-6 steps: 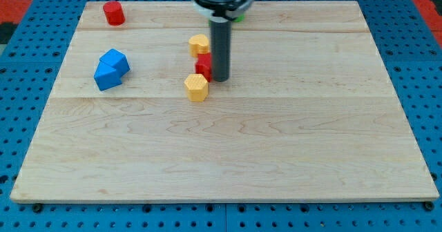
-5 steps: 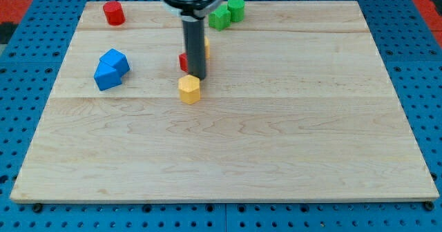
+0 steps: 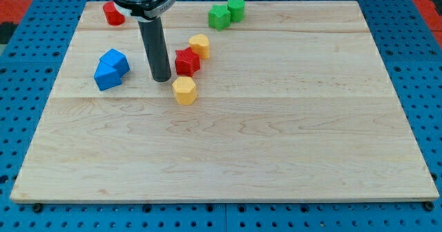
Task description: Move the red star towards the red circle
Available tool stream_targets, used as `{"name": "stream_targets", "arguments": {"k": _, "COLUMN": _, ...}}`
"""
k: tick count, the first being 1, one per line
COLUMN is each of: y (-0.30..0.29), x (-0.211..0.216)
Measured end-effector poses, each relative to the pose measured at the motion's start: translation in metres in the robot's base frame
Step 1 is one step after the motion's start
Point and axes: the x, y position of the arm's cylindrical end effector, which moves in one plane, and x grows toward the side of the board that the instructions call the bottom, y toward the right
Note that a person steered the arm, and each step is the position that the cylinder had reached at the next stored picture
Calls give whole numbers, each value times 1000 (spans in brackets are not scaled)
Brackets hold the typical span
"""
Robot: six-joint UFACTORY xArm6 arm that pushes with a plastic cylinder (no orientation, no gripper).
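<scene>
While your rod carries no claw to judge and my tip (image 3: pixel 161 78) rests just left of the red star (image 3: pixel 186 61) near the worktop's (image 3: pixel 276 142) top-middle, any rightward push risks driving it away from the red circle (image 3: pixel 112 14) at the top-left corner.

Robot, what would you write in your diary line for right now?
my tip: left of red star, apart | red circle: top left, far | yellow blocks beside star | step: not done

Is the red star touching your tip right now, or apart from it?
Apart. My tip stands just to the view's left of the red star, with bare board showing between them.
</scene>
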Motion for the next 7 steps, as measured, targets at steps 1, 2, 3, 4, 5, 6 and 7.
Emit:
{"name": "stream_targets", "arguments": {"k": 1, "y": 15, "x": 0}}
{"name": "stream_targets", "arguments": {"k": 2, "y": 63, "x": -1}}
{"name": "stream_targets", "arguments": {"k": 3, "y": 68, "x": -5}}
{"name": "stream_targets", "arguments": {"k": 4, "y": 54, "x": -23}}
{"name": "stream_targets", "arguments": {"k": 5, "y": 19, "x": -43}}
{"name": "stream_targets", "arguments": {"k": 6, "y": -19, "x": -55}}
{"name": "stream_targets", "arguments": {"k": 7, "y": 8, "x": -41}}
